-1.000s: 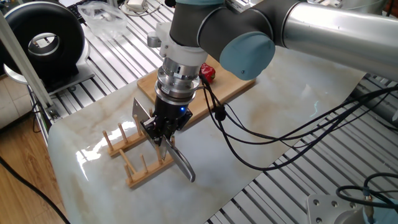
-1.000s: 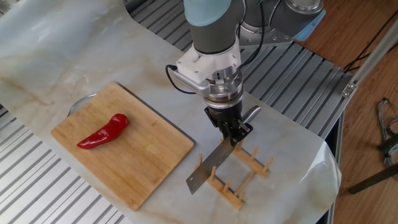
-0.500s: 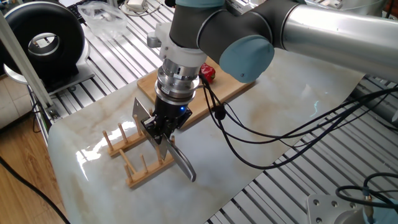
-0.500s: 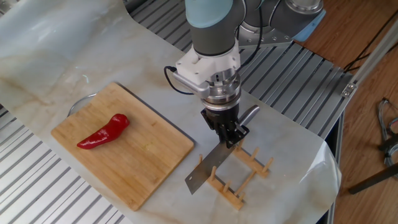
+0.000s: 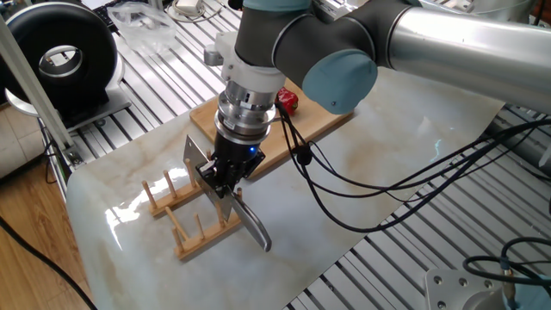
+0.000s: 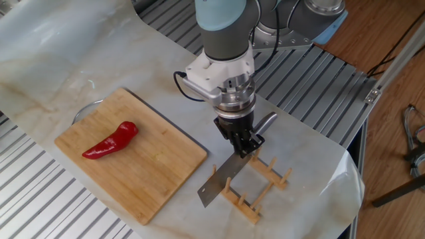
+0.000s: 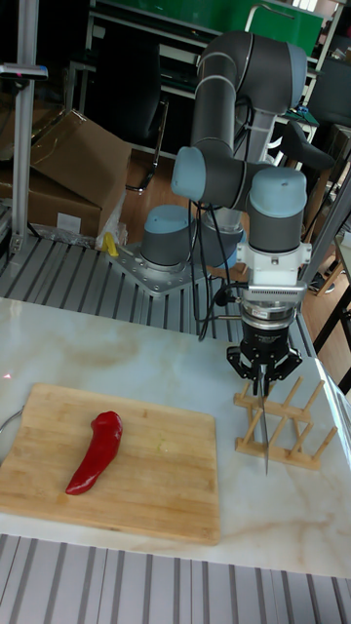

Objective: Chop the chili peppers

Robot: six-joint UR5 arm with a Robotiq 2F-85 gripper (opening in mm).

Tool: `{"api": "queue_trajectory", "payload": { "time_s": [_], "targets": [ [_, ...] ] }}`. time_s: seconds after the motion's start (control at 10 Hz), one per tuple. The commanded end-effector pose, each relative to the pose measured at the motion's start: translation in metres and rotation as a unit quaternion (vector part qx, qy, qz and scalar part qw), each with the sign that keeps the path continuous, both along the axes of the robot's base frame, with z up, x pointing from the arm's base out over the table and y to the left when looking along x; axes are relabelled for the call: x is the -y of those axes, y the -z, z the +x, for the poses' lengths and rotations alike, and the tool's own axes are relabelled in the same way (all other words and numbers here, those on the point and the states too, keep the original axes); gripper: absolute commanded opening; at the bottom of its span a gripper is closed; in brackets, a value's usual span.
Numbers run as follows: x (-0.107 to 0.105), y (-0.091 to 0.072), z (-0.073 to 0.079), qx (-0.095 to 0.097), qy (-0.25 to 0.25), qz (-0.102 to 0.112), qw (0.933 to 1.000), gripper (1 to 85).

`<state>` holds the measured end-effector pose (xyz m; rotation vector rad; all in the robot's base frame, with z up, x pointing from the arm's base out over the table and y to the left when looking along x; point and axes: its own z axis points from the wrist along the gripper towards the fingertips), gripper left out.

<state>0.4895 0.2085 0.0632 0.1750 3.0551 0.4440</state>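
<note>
Presently the hand (image 6: 244, 143) is clamped on a knife (image 6: 222, 181), blade standing between the pegs of the wooden rack (image 6: 255, 188); whole chili pepper (image 6: 110, 140) lies well apart on the cutting board (image 6: 159, 169), on the tabletop (image 6: 53, 60)

1. No readable text, label, brand, number or sign appears in any of the three views.
2. The robot arm (image 7: 244, 117) shows plain grey and pale blue surfaces with no lettering that can be made out.
3. The wooden cutting board (image 6: 143, 169) and the wooden rack (image 6: 255, 189) carry no markings.
4. The cardboard box (image 7: 63, 161) in the tall fixed view shows no legible print.
</note>
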Motion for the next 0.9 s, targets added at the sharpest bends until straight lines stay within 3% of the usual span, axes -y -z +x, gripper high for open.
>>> {"api": "queue_trajectory", "payload": {
  "time_s": [0.0,0.8],
  "targets": [
    [-0.003,0.0038,0.0021,0.001,0.006,0.007,1.0,22.3],
    [-0.0014,0.0026,0.003,0.001,0.01,0.005,0.9999,18.0]
  ]
}}
